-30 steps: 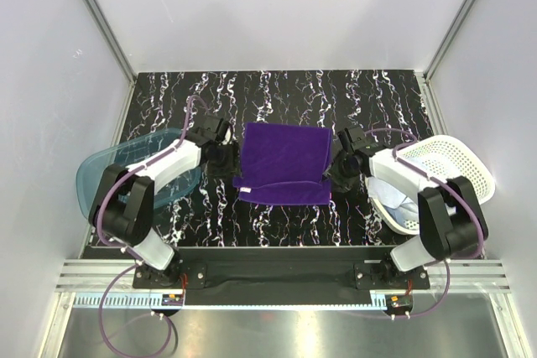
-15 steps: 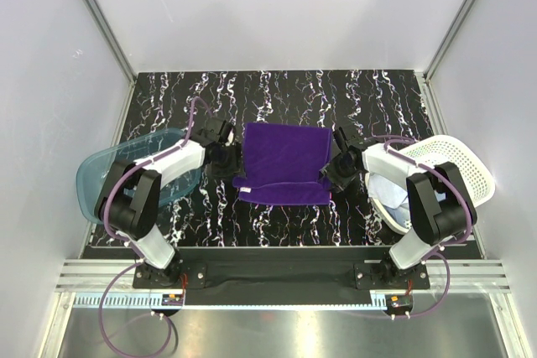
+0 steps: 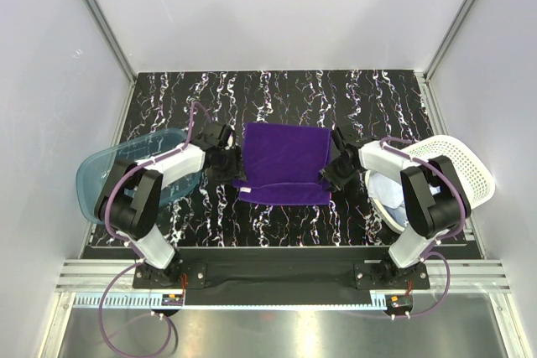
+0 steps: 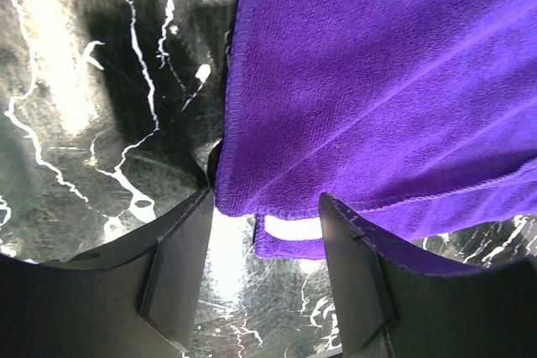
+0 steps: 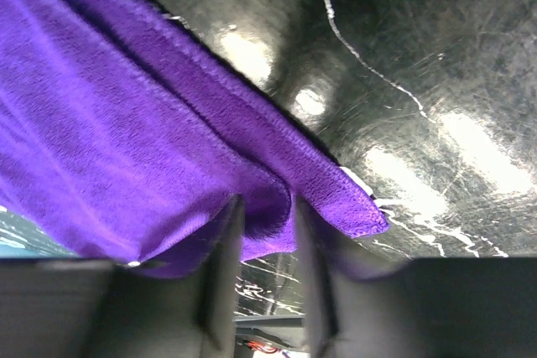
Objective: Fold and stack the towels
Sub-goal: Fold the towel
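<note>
**A robot test cell in a lab**

I work inside a booth, not a room anyone lives in. Plain white panel walls (image 3: pixel 277 6) close in three sides, joined by bare aluminium corner posts (image 3: pixel 99 18). The black surface with white marble veining (image 3: pixel 277 94) fills the booth floor from wall to wall. My left arm (image 3: pixel 164 165) and right arm (image 3: pixel 394 161) are bolted side by side at its near edge, beside a slotted aluminium rail (image 3: pixel 92 274), with loose purple cables (image 3: pixel 102 324) looping down over a brushed steel sheet (image 3: pixel 277 333). The household things here are a deep purple cloth towel (image 3: pixel 284 161), a white perforated plastic basket (image 3: pixel 457 161) and a translucent teal plastic tub (image 3: pixel 109 165).
</note>
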